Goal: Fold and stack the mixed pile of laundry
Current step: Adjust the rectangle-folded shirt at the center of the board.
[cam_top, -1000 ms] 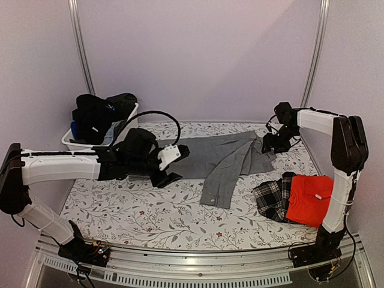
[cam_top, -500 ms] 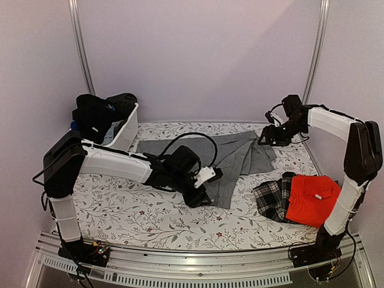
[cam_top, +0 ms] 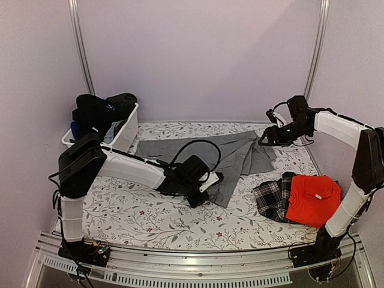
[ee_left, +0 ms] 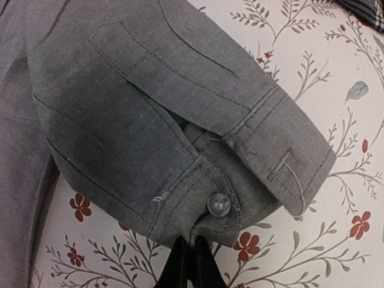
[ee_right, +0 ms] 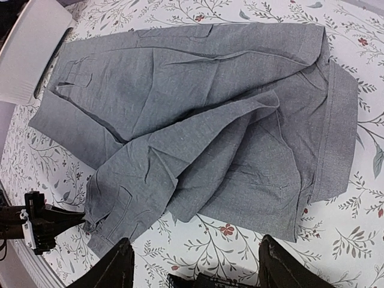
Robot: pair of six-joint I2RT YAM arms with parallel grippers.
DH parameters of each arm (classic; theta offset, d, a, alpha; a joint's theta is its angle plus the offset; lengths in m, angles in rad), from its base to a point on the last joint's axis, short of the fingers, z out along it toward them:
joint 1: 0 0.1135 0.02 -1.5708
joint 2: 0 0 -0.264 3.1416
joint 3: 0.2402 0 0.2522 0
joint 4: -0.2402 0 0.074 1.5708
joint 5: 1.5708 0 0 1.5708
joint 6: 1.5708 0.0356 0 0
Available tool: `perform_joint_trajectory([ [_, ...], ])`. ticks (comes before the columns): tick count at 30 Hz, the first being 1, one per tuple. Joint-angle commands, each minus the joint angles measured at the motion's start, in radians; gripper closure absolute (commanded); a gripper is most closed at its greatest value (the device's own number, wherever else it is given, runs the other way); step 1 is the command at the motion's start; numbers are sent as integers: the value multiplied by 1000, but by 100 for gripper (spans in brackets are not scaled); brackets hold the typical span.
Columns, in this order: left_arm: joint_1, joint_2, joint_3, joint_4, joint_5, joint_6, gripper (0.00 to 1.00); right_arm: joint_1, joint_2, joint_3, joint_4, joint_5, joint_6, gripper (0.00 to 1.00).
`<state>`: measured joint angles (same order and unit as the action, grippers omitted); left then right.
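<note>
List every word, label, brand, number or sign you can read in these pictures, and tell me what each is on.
No text can be read anywhere.
On the black garment in the white tub: a small pale mark, too small to read.
On the grey shirt cuff: only a button and stitching, no lettering.
On the red shirt and plaid cloth: no print shows.

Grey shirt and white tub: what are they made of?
The grey shirt looks like woven cotton-type cloth, matte, with stitched seams and a shiny plastic-looking button. The white tub seems smooth hard plastic, going by its stiff, even rim.
</note>
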<state>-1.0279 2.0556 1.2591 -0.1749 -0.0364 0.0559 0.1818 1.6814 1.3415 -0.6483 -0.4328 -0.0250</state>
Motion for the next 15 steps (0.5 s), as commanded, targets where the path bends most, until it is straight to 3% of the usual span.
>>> perform_joint_trajectory([
  [1, 19, -61, -34, -32, -28, 21, 100, -5, -45, -5, 34, -41, -29, 30],
  [8, 160, -201, 96, -61, 169, 8, 100, 3, -105, -33, 123, -175, -51, 26],
  [15, 252, -151, 341, -218, 421, -1, 100, 153, -252, -111, 301, -200, -201, 16],
])
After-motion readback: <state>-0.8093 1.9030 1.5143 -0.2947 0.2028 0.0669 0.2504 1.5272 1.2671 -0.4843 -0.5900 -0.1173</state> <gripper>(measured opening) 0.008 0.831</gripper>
